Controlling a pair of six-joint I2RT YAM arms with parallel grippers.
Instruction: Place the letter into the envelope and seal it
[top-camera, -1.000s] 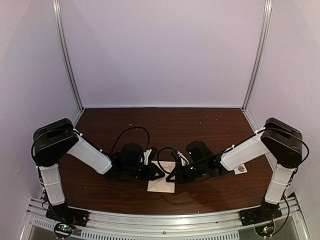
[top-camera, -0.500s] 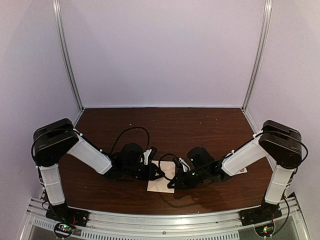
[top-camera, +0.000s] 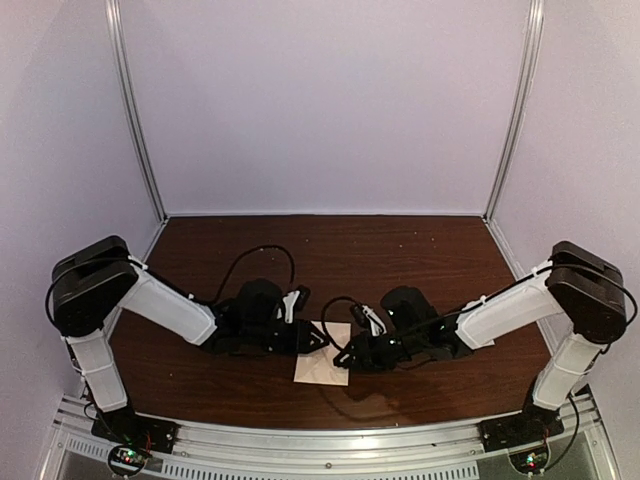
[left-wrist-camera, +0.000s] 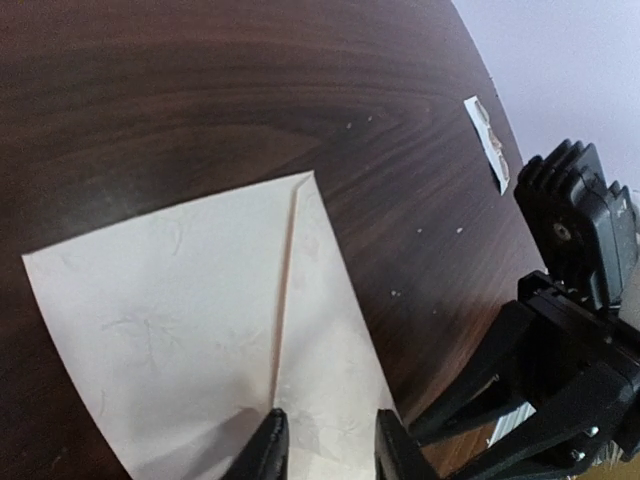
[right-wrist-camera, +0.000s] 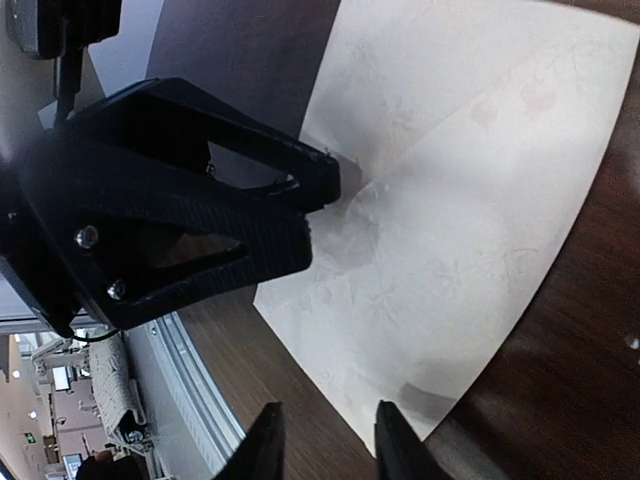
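Note:
The envelope (top-camera: 322, 368) is a small cream-tan paper lying flat on the table between my two grippers. A slanted flap edge shows on it in the left wrist view (left-wrist-camera: 200, 300) and the right wrist view (right-wrist-camera: 470, 180). No separate letter sheet shows in any view. My left gripper (top-camera: 322, 340) is low over the envelope's far right part, its jaws a little apart with paper showing between them (left-wrist-camera: 330, 455). My right gripper (top-camera: 347, 358) is low at the envelope's near right corner, jaws a little apart and holding nothing (right-wrist-camera: 328, 440).
A white sticker strip (top-camera: 484, 340) lies on the table to the right, under the right forearm, and shows in the left wrist view (left-wrist-camera: 488, 140). The metal rail (top-camera: 320, 440) runs along the near table edge. The grippers are almost touching.
The right arm has shifted a little and its gripper has stayed near the envelope's near right corner. The left arm's shoulder has dropped a little. The envelope has stayed put.

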